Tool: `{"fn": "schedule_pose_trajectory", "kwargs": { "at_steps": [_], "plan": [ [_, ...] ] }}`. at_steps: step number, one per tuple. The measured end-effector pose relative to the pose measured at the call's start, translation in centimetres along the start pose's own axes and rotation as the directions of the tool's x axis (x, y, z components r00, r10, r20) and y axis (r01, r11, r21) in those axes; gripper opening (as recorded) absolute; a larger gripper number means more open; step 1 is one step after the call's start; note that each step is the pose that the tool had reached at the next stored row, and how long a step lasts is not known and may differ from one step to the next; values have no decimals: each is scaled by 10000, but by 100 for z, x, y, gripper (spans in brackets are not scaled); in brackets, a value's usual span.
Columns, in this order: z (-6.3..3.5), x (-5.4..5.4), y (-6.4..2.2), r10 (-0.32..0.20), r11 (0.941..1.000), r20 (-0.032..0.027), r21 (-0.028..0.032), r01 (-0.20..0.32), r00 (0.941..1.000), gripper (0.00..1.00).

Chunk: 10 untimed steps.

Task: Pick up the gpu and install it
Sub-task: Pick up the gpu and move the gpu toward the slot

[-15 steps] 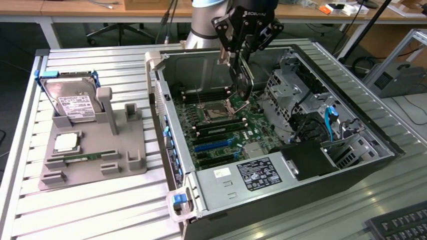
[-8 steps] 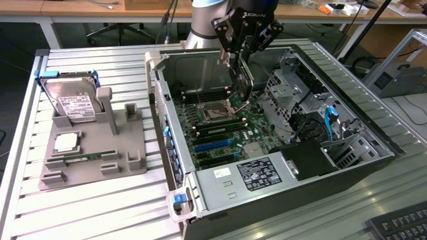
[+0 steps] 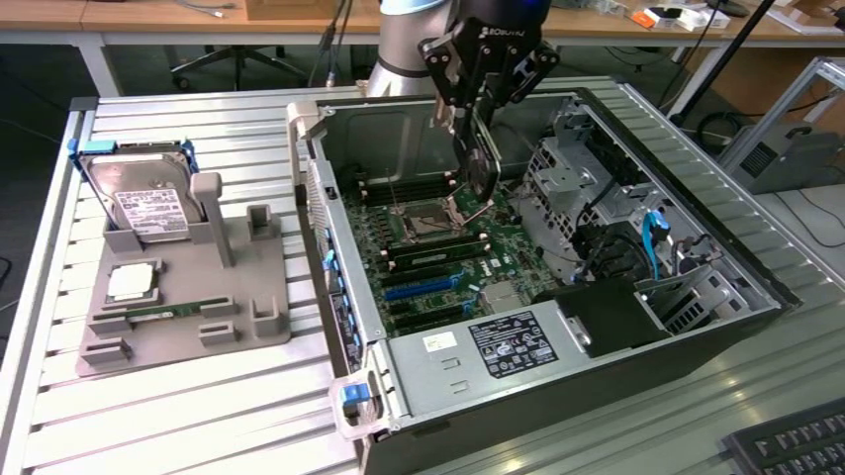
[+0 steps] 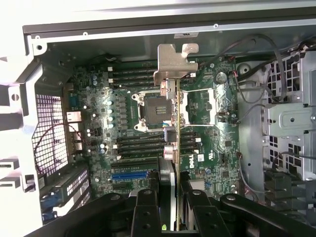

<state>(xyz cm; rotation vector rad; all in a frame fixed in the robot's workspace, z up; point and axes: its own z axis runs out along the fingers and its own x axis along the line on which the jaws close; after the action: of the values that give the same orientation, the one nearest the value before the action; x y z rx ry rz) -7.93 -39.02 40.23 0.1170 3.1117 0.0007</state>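
The black two-fingered claw [image 3: 476, 107] [image 4: 173, 200] stands partly closed, clamped on the thin green-and-black gpu card [image 3: 477, 168] [image 4: 177, 126]. The card hangs upright, silver bracket end off to the side, over the green motherboard [image 3: 509, 252] and its processor socket, inside the open black computer case [image 3: 687, 346]. On the exterior view's left, well apart, a grey plastic holder [image 3: 251, 297] carries a silver hard drive [image 3: 152, 203].

Exterior looks down obliquely; wrist (nearer) faces the shared motherboard [image 3: 500, 262] [image 4: 205, 106].
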Motion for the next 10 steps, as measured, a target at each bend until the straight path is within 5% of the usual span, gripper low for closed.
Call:
{"fn": "schedule_pose_trajectory", "kwargs": {
  "at_steps": [10],
  "plan": [
    [25,0,0,0,10000,0,0,0,10000,27]
  ]
}}
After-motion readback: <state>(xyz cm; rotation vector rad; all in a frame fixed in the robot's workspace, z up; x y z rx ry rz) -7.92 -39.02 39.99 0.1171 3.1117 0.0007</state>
